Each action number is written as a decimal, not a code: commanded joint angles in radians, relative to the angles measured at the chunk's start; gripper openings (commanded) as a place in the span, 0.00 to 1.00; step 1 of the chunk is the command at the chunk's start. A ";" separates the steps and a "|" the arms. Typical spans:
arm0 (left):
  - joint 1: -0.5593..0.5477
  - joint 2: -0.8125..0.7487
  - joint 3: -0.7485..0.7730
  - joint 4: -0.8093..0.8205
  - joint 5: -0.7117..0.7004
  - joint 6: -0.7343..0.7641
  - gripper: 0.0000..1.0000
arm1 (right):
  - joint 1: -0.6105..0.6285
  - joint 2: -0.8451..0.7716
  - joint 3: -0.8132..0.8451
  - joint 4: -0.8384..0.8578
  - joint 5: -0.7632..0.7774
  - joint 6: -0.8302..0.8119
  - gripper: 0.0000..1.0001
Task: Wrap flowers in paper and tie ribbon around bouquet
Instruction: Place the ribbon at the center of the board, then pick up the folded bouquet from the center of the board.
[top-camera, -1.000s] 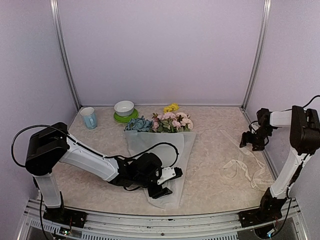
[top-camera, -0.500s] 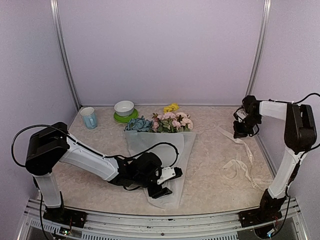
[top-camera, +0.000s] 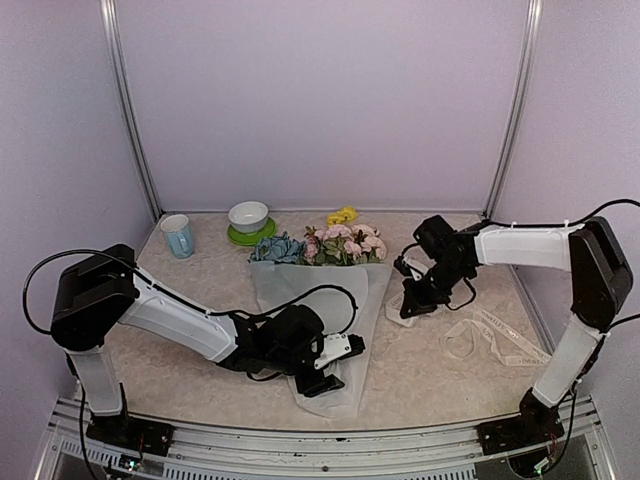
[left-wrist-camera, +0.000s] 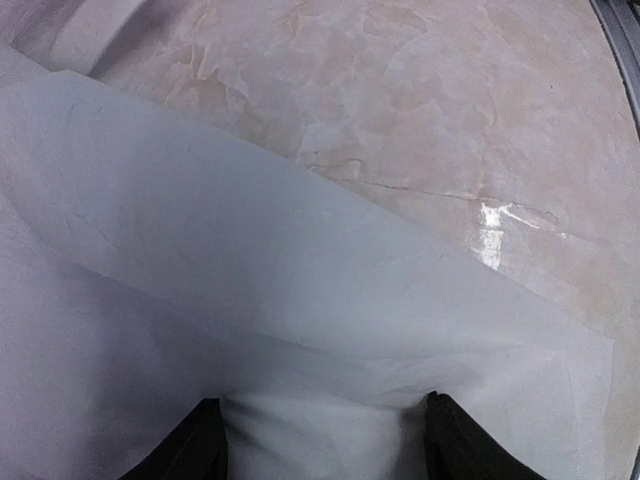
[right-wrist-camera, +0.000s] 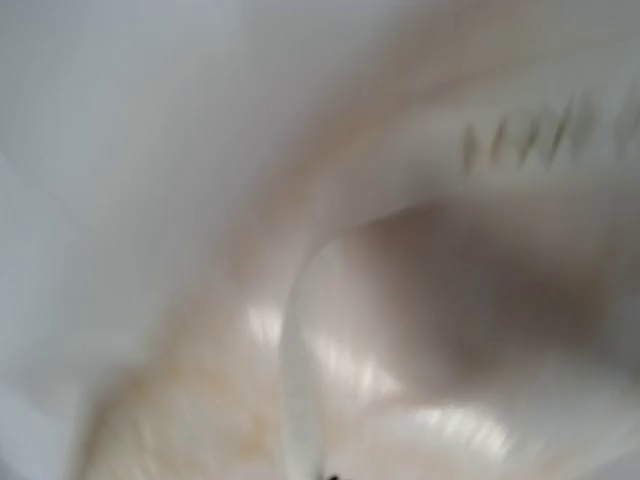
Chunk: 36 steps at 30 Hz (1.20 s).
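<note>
Top external view: the left fingers (top-camera: 318, 383) sit over the narrow near end of the bouquet (top-camera: 320, 300), which lies flat on the worktop (top-camera: 430, 385). Beyond these fingers the paper (top-camera: 300, 290) widens into a cone. At its far, open end the flowers (top-camera: 340, 243) spill out, pink and yellow with a blue-teal cluster on the left.

From the left wrist, the two dark fingers (left-wrist-camera: 200, 450) stand partly apart. Folded white paper (left-wrist-camera: 300, 300) fills the gap from one to the other, so they look to be clasping the wrapped end.

The right fingers (top-camera: 410, 306) are pressed together just beside the cone's right edge, pointing down at the worktop. A pale strip of the ribbon (top-camera: 495, 335) leads away from them to the right and lies there in loose loops.

The right wrist picture is badly blurred. Only a cream band with dark lettering (right-wrist-camera: 520, 140) can be made out close to those fingers.

Far beyond the left fingers stand a blue cup (top-camera: 178, 236) and a white bowl (top-camera: 248, 214) on a green saucer (top-camera: 236, 239).
</note>
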 joint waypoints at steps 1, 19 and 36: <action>-0.008 0.050 -0.013 -0.147 0.039 0.013 0.66 | 0.062 -0.040 -0.134 0.046 -0.018 0.156 0.00; -0.008 0.053 -0.013 -0.143 0.033 0.011 0.66 | 0.214 -0.171 -0.237 0.194 -0.219 0.272 0.79; -0.013 0.043 -0.014 -0.121 0.039 -0.007 0.68 | 0.167 0.085 -0.235 0.629 -0.308 0.433 0.81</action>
